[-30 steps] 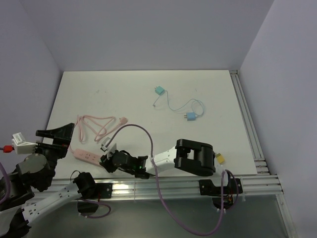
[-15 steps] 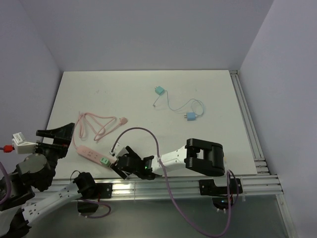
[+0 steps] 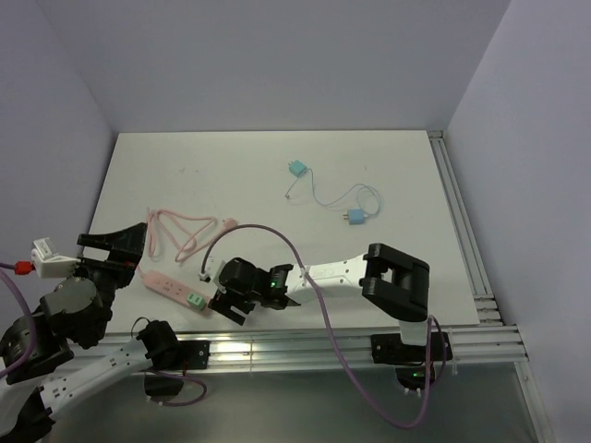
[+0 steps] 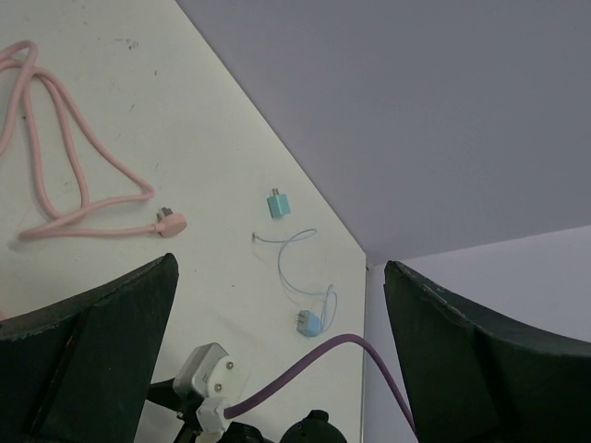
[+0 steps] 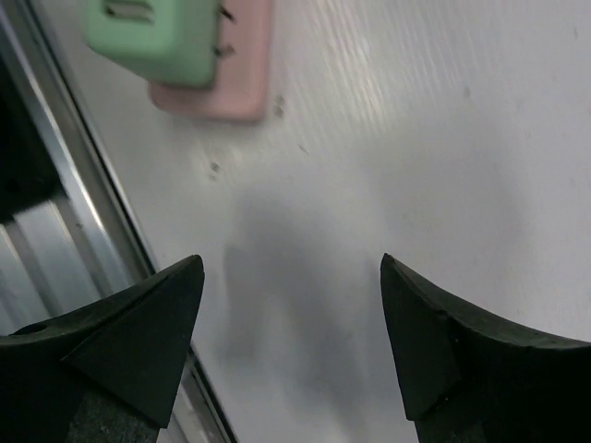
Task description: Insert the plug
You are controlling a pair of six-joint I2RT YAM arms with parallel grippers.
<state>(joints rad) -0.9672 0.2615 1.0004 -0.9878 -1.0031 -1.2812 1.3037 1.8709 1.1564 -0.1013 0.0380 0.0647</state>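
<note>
Withdrawn rightward since the earlier frame, the right pincer (image 5: 291,263) leaves, left to right: left pincer (image 4: 282,268), spread and empty, parked aside as unneeded; pink power strip (image 3: 159,284) on the table (image 3: 388,166); green plug (image 3: 194,300) at its near end; right pincer spread, empty, about to go back to the plug because insertion isn't finished.

**Q:** Plug position?
**A:** I log the plug (image 3: 194,300) on the power strip's (image 3: 164,285) near end, near-left of the table (image 3: 388,175). Right gripper (image 5: 291,265) just to its right. Cord (image 3: 181,220) looped behind; charger cable (image 3: 355,218) farther back, centre.
</note>
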